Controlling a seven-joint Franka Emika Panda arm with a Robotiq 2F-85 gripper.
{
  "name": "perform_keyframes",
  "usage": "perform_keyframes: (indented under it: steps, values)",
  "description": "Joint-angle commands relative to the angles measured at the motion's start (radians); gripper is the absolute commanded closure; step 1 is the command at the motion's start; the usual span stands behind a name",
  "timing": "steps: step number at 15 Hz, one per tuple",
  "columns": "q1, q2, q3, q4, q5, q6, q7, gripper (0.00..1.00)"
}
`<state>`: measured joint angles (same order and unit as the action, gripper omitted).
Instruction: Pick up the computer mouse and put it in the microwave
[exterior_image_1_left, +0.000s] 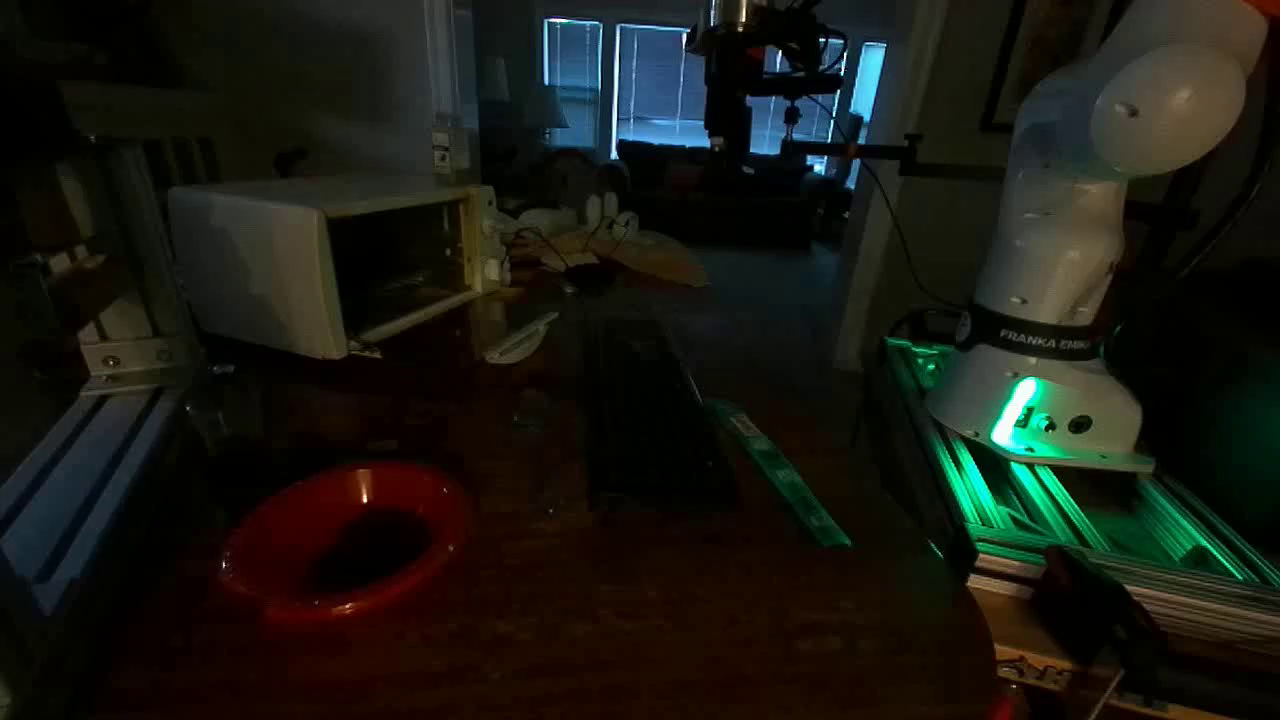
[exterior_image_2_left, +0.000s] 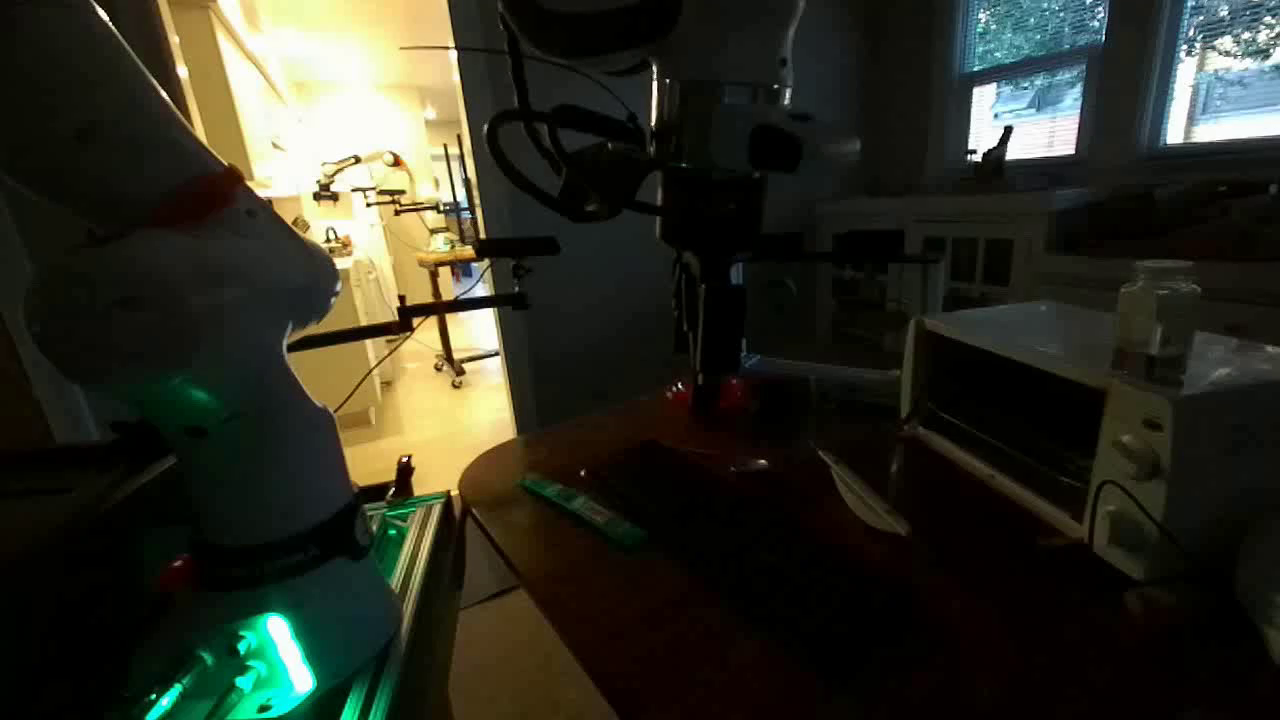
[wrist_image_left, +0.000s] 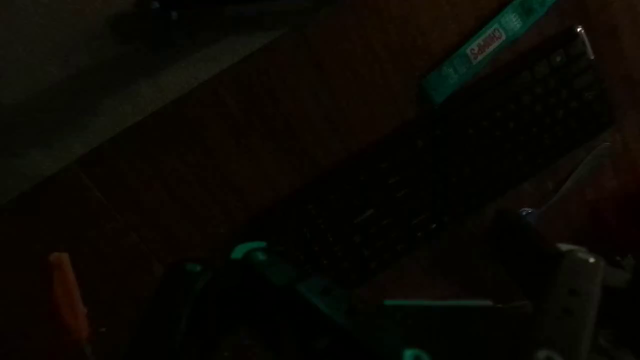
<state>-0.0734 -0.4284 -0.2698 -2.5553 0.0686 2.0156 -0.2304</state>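
Nearest in an exterior view is a red bowl (exterior_image_1_left: 275, 540), off the near end of the black keyboard (exterior_image_1_left: 655, 425), on the side away from the robot's base (exterior_image_1_left: 1070, 390). I think it sits out there so I won't bump it. In the bowl is a dark patch (exterior_image_1_left: 370, 550), maybe the mouse, maybe just shade. It is too dark, so I can't tell where the mouse is. A green box (exterior_image_1_left: 785, 475) lies just beside the keyboard, on the base's side.

My gripper (wrist_image_left: 411, 248) hangs high over the tabletop (exterior_image_1_left: 560, 620), and the wrist view shows the keyboard down below it. Its fingers are spread wide, and I see nothing pinched between them. I guess they are wide to fit around the mouse, and high up to give me a good look down.

By the keyboard's far end, a white flat thing (exterior_image_1_left: 522, 340) lies between it and the microwave (exterior_image_1_left: 260, 270). The microwave stands apart from the keyboard, its dark front turned that way, I think so I can reach in. I can't tell if it is open or if that is dark glass.
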Motion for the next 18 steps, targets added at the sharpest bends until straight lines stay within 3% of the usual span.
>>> perform_keyframes:
  steps: [1, 8, 13, 18]
  values:
    - [-0.023, 0.003, 0.021, 0.001, 0.010, -0.002, -0.008, 0.00]
    - [-0.044, 0.054, 0.012, 0.048, -0.011, 0.021, -0.013, 0.00]
    - [-0.090, 0.183, -0.015, 0.173, -0.025, 0.022, -0.022, 0.00]
    - [-0.124, 0.328, -0.042, 0.275, -0.019, 0.096, -0.100, 0.00]
